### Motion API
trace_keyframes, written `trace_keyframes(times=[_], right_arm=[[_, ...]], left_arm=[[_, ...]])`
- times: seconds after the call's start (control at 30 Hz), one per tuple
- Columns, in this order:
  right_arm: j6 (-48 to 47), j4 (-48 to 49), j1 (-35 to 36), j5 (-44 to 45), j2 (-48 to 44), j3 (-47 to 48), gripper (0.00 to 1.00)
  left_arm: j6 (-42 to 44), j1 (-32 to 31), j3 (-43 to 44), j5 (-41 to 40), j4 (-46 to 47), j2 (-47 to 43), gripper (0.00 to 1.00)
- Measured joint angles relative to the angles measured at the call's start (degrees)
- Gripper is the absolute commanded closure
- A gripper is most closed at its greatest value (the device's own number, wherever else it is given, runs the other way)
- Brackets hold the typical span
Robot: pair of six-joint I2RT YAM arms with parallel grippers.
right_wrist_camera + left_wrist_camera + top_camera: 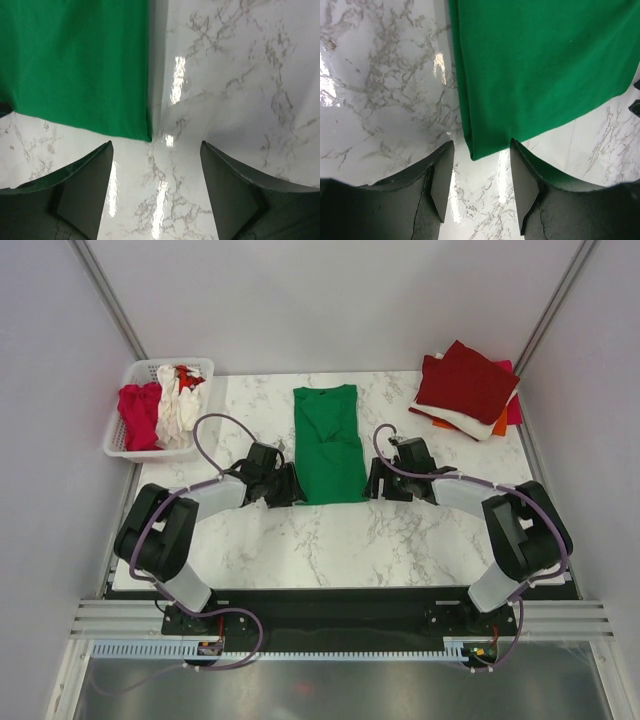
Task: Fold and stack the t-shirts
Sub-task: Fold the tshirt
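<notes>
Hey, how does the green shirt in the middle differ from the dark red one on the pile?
The green shirt is a long narrow strip, the dark red shirt a compact square. The green shirt lies alone on the marble table; the dark red shirt tops a stack of shirts. Both are plain, single-coloured cloth.

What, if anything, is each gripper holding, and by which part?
Nothing is held. The left gripper and the right gripper are both open, one at each near corner of the green t-shirt, which lies flat on the table.
</notes>
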Motion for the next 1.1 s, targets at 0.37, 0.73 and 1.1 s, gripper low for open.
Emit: trace_keyframes(times=[0.37,0.73,1.1], right_arm=[[2.0,7.0,-0.2,-3.5,5.6,1.4,0.66],[3.8,9.6,-0.2,-6.6,5.9,-0.6,0.76],[5.2,10.8,-0.3,-8.1,6.5,-1.1,1.0]], left_arm=[[-2.2,0.0,-1.8,0.0,6.1,1.6,0.73],[-2.6,0.0,-1.8,0.9,8.3,2.8,0.87],[-3.0,0.0,-3.1,1.2,9.4,1.8,0.98]])
